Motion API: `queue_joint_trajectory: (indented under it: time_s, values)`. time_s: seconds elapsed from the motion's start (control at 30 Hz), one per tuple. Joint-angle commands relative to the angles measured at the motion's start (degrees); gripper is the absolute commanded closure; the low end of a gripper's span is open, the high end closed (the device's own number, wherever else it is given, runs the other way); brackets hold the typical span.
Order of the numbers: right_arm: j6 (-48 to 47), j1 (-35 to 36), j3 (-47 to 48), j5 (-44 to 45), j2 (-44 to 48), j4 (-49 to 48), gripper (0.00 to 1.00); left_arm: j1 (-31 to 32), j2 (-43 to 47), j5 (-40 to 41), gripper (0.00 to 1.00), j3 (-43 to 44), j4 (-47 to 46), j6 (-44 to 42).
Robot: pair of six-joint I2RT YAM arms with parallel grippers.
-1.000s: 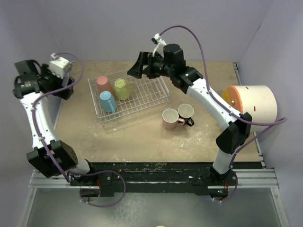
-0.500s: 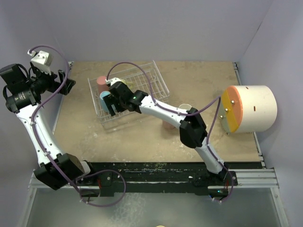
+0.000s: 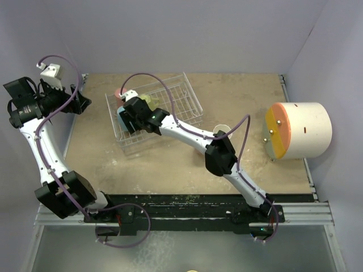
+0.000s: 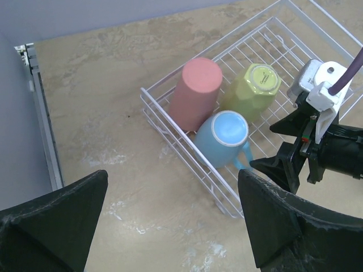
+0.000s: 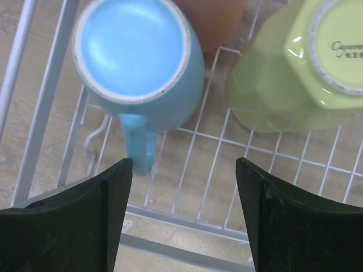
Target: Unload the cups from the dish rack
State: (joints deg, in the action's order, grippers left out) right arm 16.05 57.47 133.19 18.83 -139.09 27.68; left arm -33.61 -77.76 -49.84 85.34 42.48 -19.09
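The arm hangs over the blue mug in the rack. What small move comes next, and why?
Likely lower the right gripper around the light blue mug, nudging sideways to centre it: the jaws are open and empty, and the mug stands upside down in the dish rack, off-centre between them.

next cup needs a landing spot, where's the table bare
Bare: table in front of the dish rack, and between the mug and cream cylinder. Crowded: the rack's left end, coral cup, green cup, blue cup, plus the right gripper.
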Motion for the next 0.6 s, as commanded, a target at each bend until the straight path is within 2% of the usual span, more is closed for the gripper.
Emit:
queue_joint_trajectory:
  time_s: [0.0, 0.23, 0.33, 0.57]
  values:
    - [-1.5, 1.6, 2.5, 1.2, -0.9, -1.9, 0.25, 0.0, 1.5, 0.3, 0.01, -0.7, -0.8, -1.0]
    - [0.2, 2.2, -0.1, 0.4, 0.3, -3.8, 0.27, 0.0, 1.5, -0.8, 0.01, -0.7, -1.3, 0.3]
    - [1.1, 2.4, -3.0, 0.6, 2.0, -6.2, 0.25, 0.1, 1.6, -1.3, 0.01, -1.0, -1.3, 0.3]
    - [3.7, 2.1, 4.8, 2.1, -3.2, -0.9, 0.27, 0.0, 1.9, -0.7, 0.01, -0.9, 0.2, -0.9]
